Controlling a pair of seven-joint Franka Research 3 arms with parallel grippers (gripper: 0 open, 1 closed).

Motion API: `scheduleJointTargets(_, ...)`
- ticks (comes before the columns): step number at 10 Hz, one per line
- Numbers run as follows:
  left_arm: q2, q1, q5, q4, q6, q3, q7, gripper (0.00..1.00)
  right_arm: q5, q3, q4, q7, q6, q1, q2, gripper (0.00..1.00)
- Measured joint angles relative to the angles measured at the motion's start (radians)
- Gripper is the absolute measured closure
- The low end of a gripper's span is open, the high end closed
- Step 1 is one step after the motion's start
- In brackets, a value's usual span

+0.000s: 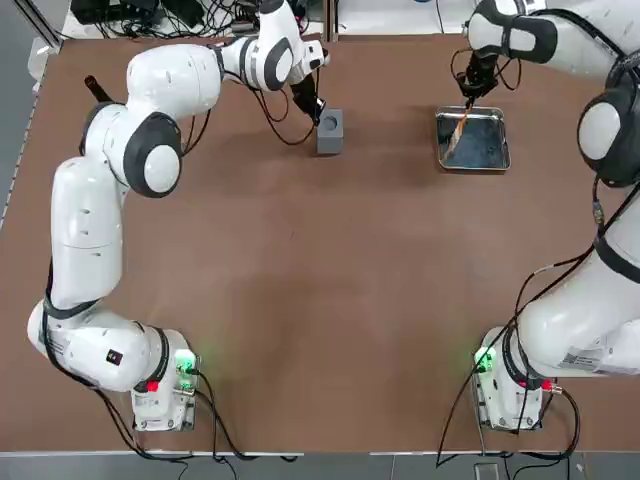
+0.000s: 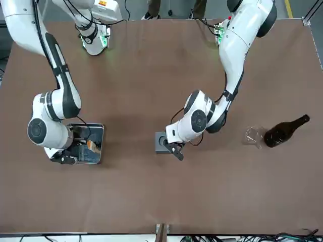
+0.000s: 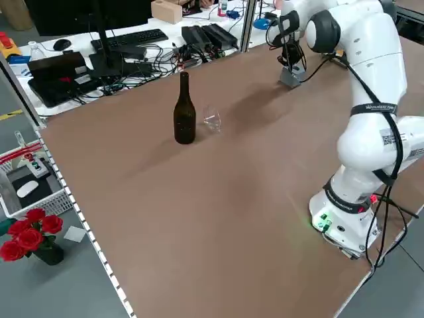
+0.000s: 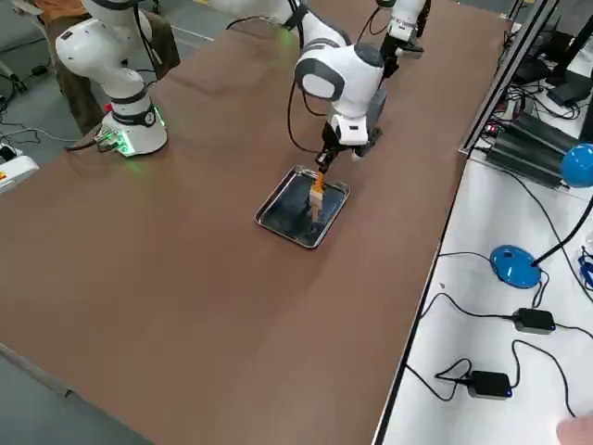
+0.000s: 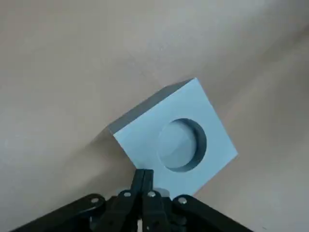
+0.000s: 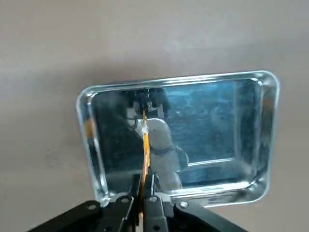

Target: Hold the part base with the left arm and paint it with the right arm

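The part base (image 1: 330, 130), a small grey block with a round recess (image 5: 182, 144) in its top, stands on the brown table at the far middle. My left gripper (image 1: 316, 110) is shut, and its joined fingertips (image 5: 143, 175) rest against the block's edge without enclosing it. To the right lies a rectangular metal tray (image 1: 494, 150). Above it my right gripper (image 1: 470, 92) is shut on a thin orange-handled brush (image 6: 145, 140). The brush points down into the tray (image 6: 212, 121), with its tip close to the tray floor.
A dark bottle (image 2: 285, 130) stands upright next to a clear glass (image 2: 255, 135) on the robot's left side of the table. Both arm bases (image 1: 165, 385) stand at the near edge. Cables and desks border the table.
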Motion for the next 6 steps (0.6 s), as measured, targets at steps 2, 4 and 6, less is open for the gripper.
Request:
scheduleJointTargets(2,0.000,0.000,0.000,0.000,0.000,0.000,0.000,0.97,0.000,-0.048,-0.005,-0.076,0.017,-0.005,0.003,0.96)
scheduleJointTargets(4,0.000,0.000,0.000,0.000,0.000,0.000,0.000,0.97,-0.001,-0.082,-0.006,-0.146,0.023,-0.008,0.004,0.96)
scheduleJointTargets(6,0.000,0.000,0.000,0.000,0.000,0.000,0.000,0.97,-0.005,-0.120,-0.006,-0.216,0.025,-0.010,0.004,0.96)
